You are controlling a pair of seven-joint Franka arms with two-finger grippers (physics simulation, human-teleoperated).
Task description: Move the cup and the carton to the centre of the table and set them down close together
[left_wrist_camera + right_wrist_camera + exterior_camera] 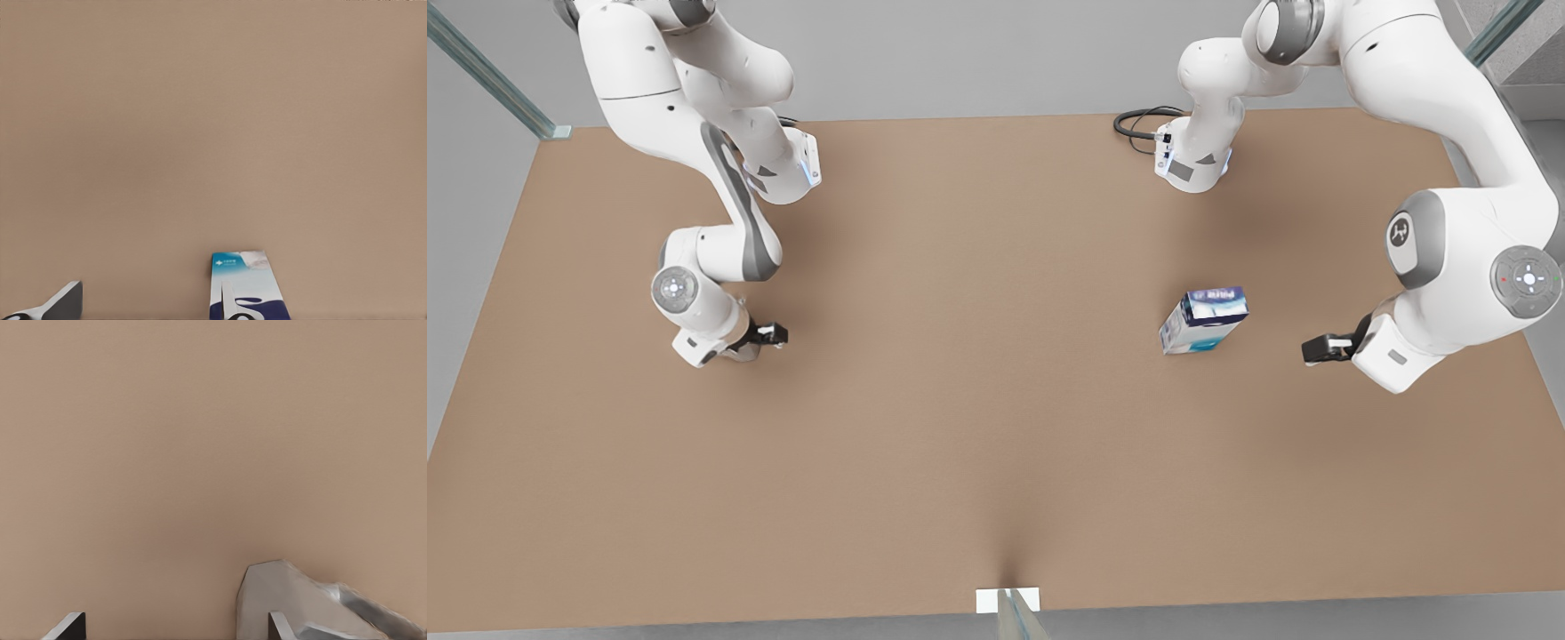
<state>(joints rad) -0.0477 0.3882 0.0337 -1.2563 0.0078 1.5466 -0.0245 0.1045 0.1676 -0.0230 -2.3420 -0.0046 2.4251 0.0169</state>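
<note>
Your left gripper hangs high over the table, near the carton at its 3 o'clock in the front view, fingers spread wide. In the left wrist view one fingertip overlaps the carton's edge. The carton stands at about 3 o'clock from the table's centre, well apart from it. Your right gripper sits low at about 9 o'clock from centre, fingers also spread. Its wrist view shows you the cup against one fingertip; you cannot tell whether they touch.
</note>
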